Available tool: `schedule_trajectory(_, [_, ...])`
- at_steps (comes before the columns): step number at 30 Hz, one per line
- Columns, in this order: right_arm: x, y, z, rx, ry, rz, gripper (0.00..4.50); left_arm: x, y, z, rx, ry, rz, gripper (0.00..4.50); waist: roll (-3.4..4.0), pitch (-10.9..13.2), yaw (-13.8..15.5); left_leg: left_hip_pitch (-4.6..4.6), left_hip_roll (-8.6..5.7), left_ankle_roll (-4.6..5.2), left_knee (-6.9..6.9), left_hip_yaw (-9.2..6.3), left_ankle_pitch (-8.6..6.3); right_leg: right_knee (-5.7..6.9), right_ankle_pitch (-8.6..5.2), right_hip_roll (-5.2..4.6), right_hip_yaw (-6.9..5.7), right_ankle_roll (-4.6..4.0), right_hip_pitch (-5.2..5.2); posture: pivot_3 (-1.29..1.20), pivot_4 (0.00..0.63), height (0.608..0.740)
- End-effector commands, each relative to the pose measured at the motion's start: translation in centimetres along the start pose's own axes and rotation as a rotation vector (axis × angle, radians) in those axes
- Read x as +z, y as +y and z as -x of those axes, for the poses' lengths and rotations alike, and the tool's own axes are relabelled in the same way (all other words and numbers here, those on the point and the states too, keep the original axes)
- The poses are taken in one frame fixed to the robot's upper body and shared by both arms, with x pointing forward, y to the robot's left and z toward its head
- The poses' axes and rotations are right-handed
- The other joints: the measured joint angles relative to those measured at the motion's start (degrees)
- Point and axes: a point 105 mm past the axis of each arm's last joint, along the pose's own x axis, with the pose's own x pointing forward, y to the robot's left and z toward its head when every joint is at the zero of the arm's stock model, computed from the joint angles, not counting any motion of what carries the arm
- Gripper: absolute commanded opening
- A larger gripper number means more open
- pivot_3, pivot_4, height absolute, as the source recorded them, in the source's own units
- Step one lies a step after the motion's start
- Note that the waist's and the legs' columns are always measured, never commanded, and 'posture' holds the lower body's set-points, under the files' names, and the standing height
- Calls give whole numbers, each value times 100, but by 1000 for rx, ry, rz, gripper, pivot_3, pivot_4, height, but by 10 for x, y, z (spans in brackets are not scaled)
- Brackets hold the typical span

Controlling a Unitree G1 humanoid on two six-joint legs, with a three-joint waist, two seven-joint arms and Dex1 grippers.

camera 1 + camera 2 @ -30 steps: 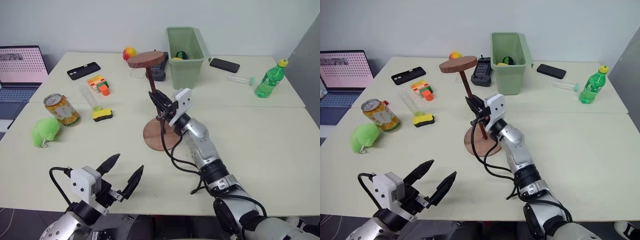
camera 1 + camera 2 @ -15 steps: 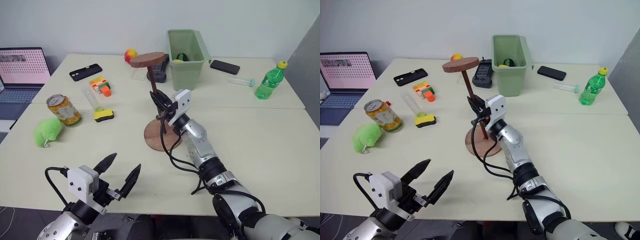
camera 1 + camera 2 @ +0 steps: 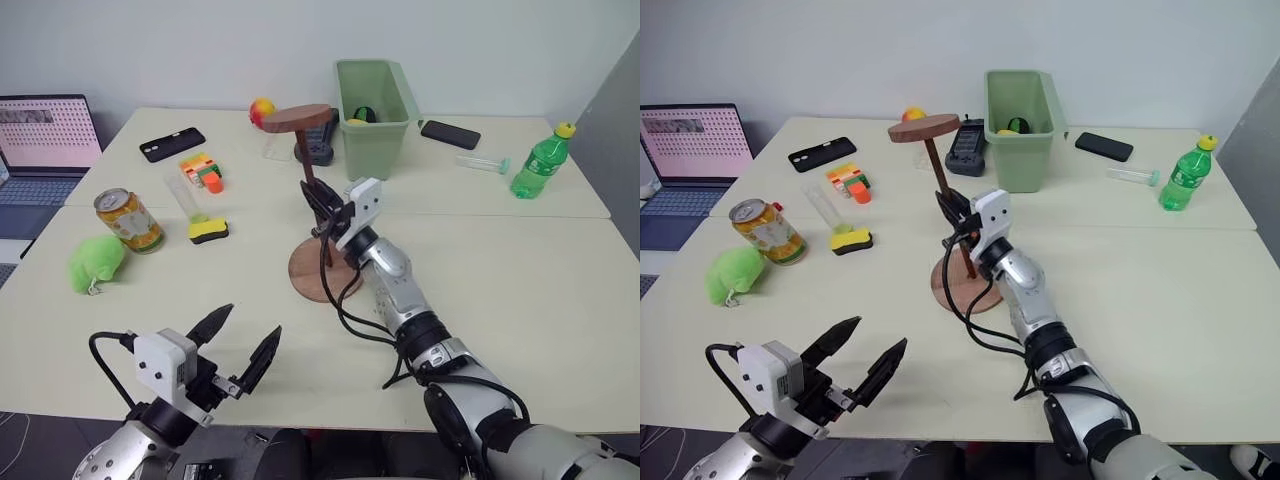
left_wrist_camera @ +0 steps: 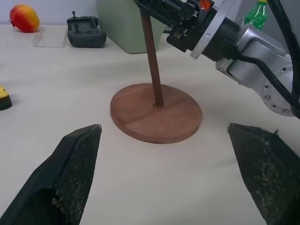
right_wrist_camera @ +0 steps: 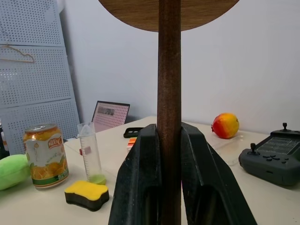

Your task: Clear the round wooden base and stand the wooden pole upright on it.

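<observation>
Pale cream table [image 3: 540, 290] against a plain white wall. The round wooden base [image 3: 322, 272] lies flat near the table's middle, bare apart from the wooden pole [image 3: 310, 180], which stands in its centre with the disc end up, leaning slightly toward the table's left edge. The right gripper [image 3: 320, 205] is clamped on the pole's shaft about midway up. The left gripper [image 3: 240, 345] hangs over the near edge, fingers spread wide, holding nothing. A green bin [image 3: 374, 115] sits toward the far edge; a drink can [image 3: 127, 220] stands near the left edge.
</observation>
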Motion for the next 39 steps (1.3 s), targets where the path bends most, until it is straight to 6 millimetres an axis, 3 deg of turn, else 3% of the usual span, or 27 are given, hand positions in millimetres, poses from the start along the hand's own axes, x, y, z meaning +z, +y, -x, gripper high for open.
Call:
schedule_trajectory(1, [6, 33, -24, 27, -44, -88, 202, 9, -2, 0, -15, -36, -18, 4500, 0, 0, 0, 0, -1, 0, 0, 1, 0, 0, 0, 0, 0, 0, 0, 0, 150, 740])
schedule_trajectory(39, [13, 44, -33, 38, -69, -126, 202, 10, -1, -6, -17, -45, -18, 4500, 4, 3, -1, -1, 2, 0, -7, 1, 0, -2, 0, -2, 2, -1, -5, 0, 150, 740])
